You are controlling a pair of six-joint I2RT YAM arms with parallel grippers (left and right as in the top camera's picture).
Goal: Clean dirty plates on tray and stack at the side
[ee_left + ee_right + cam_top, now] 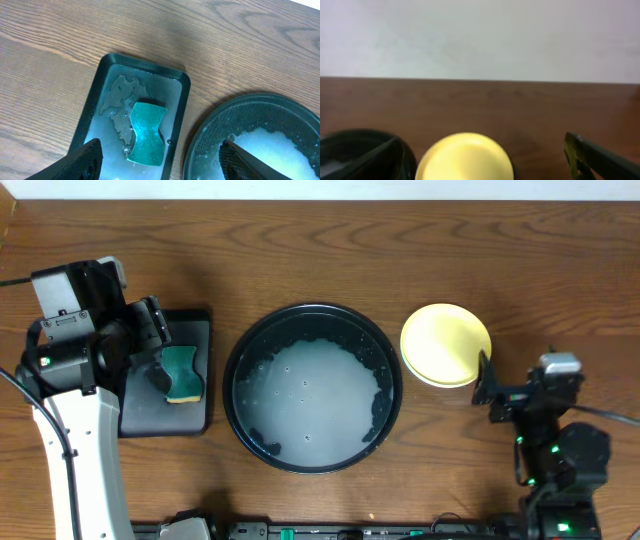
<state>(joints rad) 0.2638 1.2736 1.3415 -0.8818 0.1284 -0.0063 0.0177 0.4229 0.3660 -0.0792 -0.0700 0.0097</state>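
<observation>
table (320,240): dark brown wood. a pale wall (480,35) runs behind its far edge.

the tray (312,308): large, round, black, at the centre of the table. inside it lies white foamy water (305,395), with dark patches along the right rim.

the plates: the pale yellow plate (445,343) sits on the bare table just right of the tray, at its far right side. its left edge is very close to the tray rim; cannot tell if they touch. a paler edge shows under its near rim. cannot tell what lies beneath, or how many.

small black rectangular tray (190,415): left of the round tray, apart from it, with a strip of bare wood between. its floor is wet, with patchy puddles. a teal-green sponge (183,373) with a pinched waist lies in it towards the right side, flat.

left gripper (158,348): hangs above the small tray, jaws spread wide, nothing between them. in the left wrist view one finger sits over the left wall of the small tray and the other over the round tray's rim, with the sponge below the gap.

right gripper (490,388): near and right of the yellow plate, jaws wide apart and empty, pointing at it across bare wood. the round tray's rim stands to its left.
</observation>
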